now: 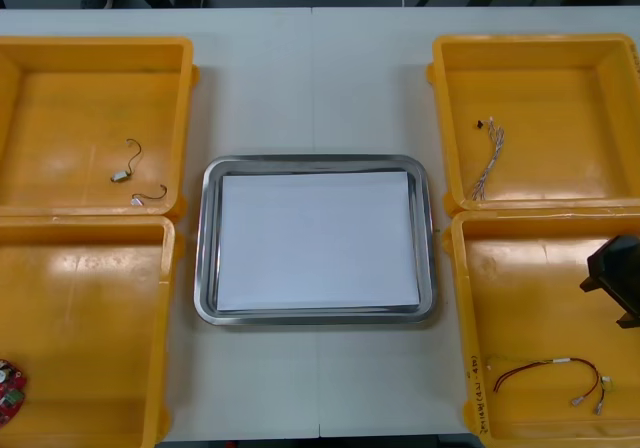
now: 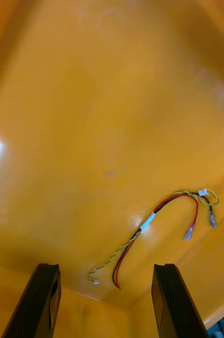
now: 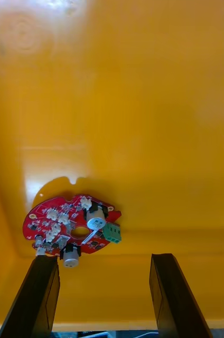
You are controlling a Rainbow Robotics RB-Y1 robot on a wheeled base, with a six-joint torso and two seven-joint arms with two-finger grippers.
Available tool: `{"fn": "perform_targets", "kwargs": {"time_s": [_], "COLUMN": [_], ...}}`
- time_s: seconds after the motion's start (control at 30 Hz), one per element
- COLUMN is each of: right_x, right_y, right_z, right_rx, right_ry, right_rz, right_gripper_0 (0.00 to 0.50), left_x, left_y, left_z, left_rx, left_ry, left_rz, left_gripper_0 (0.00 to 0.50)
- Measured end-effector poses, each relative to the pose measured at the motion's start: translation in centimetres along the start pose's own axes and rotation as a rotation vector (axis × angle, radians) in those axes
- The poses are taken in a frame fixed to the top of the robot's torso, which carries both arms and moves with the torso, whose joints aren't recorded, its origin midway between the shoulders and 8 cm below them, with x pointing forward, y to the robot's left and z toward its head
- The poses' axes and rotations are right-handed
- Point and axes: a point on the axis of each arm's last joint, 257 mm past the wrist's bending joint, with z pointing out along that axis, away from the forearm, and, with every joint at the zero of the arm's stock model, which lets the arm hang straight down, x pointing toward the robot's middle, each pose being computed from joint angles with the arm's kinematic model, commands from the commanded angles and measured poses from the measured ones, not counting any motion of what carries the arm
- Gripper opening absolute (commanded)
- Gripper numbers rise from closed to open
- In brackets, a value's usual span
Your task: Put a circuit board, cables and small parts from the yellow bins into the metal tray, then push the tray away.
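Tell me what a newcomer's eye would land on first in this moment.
The metal tray, white inside, sits mid-table between the four yellow bins. The left gripper, fingers open, hangs just short of a round red circuit board in the near left bin. The right gripper, fingers also open, faces a red and yellow cable in the near right bin.

Bins [image 1: 85, 108] are yellow, the tray [image 1: 205, 258] white inside, the circuit board [image 3: 48, 222] red, one cable [image 2: 148, 220] red and yellow.
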Motion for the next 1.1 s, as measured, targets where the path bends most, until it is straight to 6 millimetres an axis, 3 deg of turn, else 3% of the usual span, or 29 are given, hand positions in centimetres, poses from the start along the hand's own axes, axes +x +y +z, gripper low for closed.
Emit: {"fn": "perform_targets", "kwargs": {"time_s": [0.23,0.5,0.77,1.1], "right_x": [-0.2,-0.3,-1.4,-1.0], "right_y": [-0.3,-0.1,0.1,-1.7], "right_z": [0.5,0.7,3.1,4.5], "right_rx": [-0.018,-0.032,-0.047,-0.017], "right_ry": [-0.003,-0.002,-0.025,-0.012], "right_rz": [0.096,0.219,0.286,0.313], "right_gripper_0": [0.5,0.5,0.5,0.5], "left_x": [0.6,0.8,1.2,1.7], "left_y": [0.0,0.9,2.4,2.4], "left_z": [0.9,1.8,3.8,4.6], "left_rx": [0.008,-0.014,-0.013,-0.022], "left_ry": [-0.026,-0.056,-0.063,-0.047], "left_rz": [0.209,0.179,0.1,0.2], "left_gripper_0": [0.5,0.5,0.5,0.5]}}
